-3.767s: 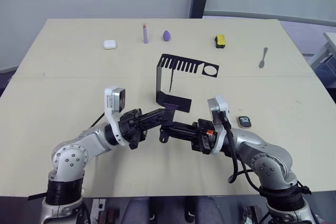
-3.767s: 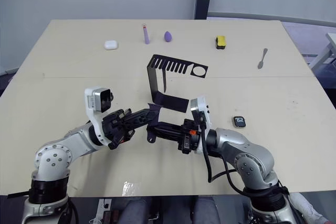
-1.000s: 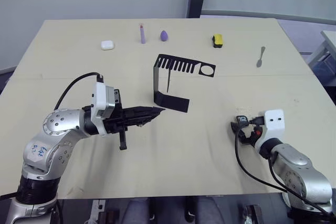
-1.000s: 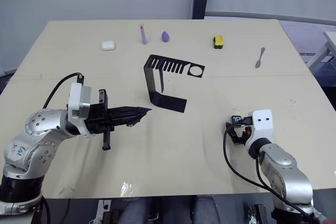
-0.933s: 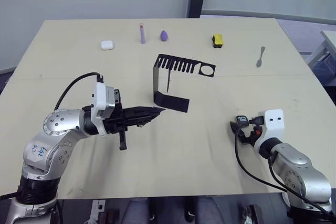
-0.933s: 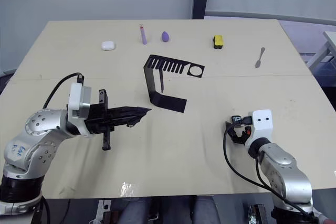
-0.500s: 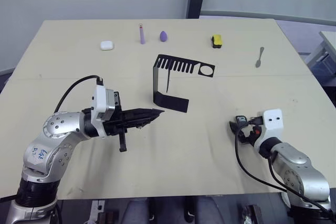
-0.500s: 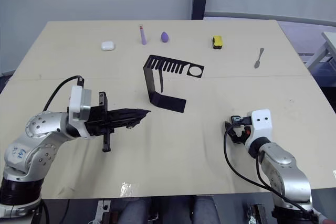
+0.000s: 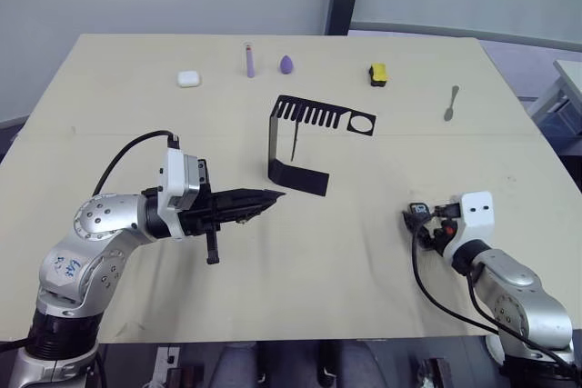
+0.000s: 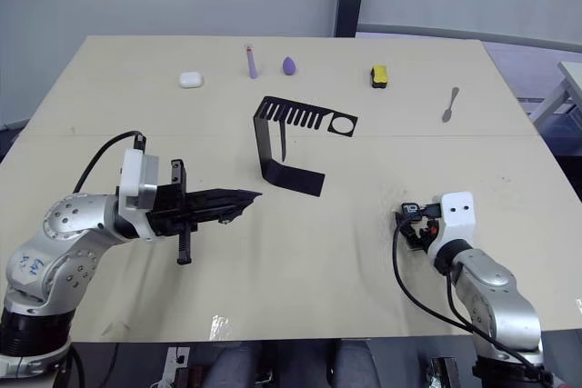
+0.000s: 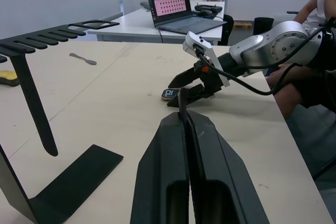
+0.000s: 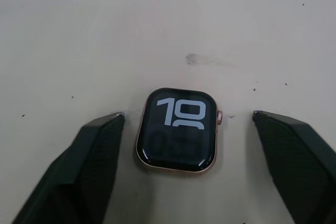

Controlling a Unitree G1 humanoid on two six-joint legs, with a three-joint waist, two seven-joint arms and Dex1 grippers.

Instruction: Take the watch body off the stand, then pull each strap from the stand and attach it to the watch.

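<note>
1. A few seconds ago our two arms were close together in front of the black bent metal stand [image 9: 300,143]. Now they are far apart. In the last second almost nothing has moved.
2. Our left gripper [image 9: 273,195] hangs near the flat foot of the stand. Its two black fingers are pressed together, and a thin dark strap [image 11: 182,109] sticks out between the tips. So we think one strap is already off the stand.
3. The other narrow dark strap [image 9: 295,140] hangs down from the slotted top arm of the stand. That one is not pulled yet.
4. The small rounded-square watch body with the dark screen and white marks [image 12: 177,129] lies flat on the pale table [image 9: 346,252], well away from the stand on our right side. So the first job, taking it off, looks done.
5. Our right gripper [image 12: 184,153] is down at the table with its fingers [image 12: 89,161] spread wide, one on each side of the watch body. They are not touching it, and the gripper has nothing in it.
6. We think the next job is to close on the watch body, lift it, and bring it to the strap in our left gripper.
7. The watch body is small and flat, so it may slip when the fingers close.
</note>
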